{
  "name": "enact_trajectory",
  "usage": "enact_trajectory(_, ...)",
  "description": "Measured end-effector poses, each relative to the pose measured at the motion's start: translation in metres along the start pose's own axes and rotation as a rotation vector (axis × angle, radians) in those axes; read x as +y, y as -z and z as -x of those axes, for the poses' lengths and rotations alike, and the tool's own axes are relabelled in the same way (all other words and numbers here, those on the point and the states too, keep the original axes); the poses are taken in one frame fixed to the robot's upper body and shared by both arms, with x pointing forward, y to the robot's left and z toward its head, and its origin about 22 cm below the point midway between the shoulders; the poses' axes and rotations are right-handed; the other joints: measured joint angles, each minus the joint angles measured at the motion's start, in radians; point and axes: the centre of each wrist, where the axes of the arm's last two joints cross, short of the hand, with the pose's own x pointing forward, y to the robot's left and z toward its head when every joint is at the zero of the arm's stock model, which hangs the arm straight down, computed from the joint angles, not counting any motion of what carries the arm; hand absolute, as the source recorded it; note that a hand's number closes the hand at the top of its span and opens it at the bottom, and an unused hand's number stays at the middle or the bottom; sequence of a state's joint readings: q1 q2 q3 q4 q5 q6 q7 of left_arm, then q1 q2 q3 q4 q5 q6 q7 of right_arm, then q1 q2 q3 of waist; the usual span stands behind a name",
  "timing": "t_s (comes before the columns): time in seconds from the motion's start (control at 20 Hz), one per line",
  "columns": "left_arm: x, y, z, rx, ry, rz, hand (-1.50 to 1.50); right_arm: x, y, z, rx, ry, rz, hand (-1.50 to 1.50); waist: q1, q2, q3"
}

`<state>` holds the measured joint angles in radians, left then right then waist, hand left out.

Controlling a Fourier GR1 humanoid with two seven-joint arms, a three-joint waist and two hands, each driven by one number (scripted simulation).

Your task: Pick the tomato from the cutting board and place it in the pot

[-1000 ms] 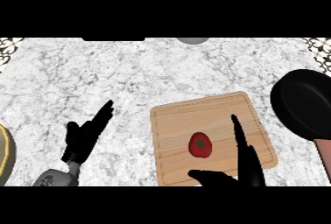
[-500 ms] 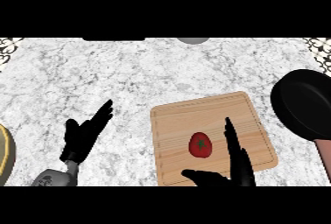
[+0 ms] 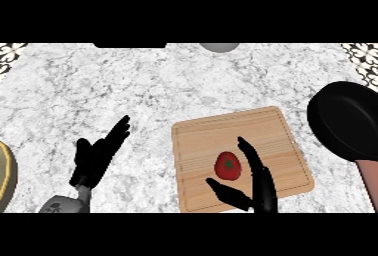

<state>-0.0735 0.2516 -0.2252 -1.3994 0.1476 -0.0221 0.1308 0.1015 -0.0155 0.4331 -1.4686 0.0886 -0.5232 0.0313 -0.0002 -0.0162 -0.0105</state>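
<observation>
The tomato (image 3: 229, 166) lies on the cutting board (image 3: 240, 157), slightly toward the board's near edge, green stem cap facing up. The cutting board is a light wooden rectangle, lying flat on the table (image 3: 148, 90) and turned a little out of square with the table's edges; it occupies the near right part of the marble surface.

The right hand (image 3: 255, 187) is over the near part of the board with its fingers (image 3: 249, 156) extended along the tomato's right side and the thumb reaching out below and to the left of it. The hand is released and grasps nothing; the fingers appear to lie just beside the tomato, though contact cannot be confirmed from this angle.

The pot (image 3: 347, 125) is a black round vessel at the table's right edge, well apart from the tomato, with a reddish handle (image 3: 369, 182) running toward the near edge.

The left hand (image 3: 96, 160) rests open near the near left part of the table, fingers straight and holding nothing. A yellow-rimmed object (image 3: 6, 175) shows at the left edge; it is too cut off to identify.
</observation>
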Motion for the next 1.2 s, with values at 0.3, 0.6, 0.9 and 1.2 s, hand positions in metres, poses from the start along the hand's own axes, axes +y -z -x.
enact_trajectory(0.3,0.003,0.001,0.003,-0.002,0.004,-0.006,0.00,0.006,0.006,0.011,-0.071,-0.020,-0.015,1.50,-0.002,-0.003,-0.003)
enact_trajectory(0.6,0.000,0.005,0.004,-0.006,0.007,-0.007,0.00,0.010,0.007,0.026,-0.155,0.033,0.000,1.50,-0.002,-0.009,-0.007)
enact_trajectory(0.9,0.004,0.005,0.002,-0.008,0.003,-0.011,0.00,-0.108,0.037,0.023,-0.224,-0.069,-0.186,1.50,-0.004,0.006,0.008)
enact_trajectory(1.2,0.003,0.003,0.002,-0.015,-0.008,-0.017,0.00,-0.226,0.055,-0.007,-0.295,-0.200,-0.301,1.50,-0.014,0.017,0.020)
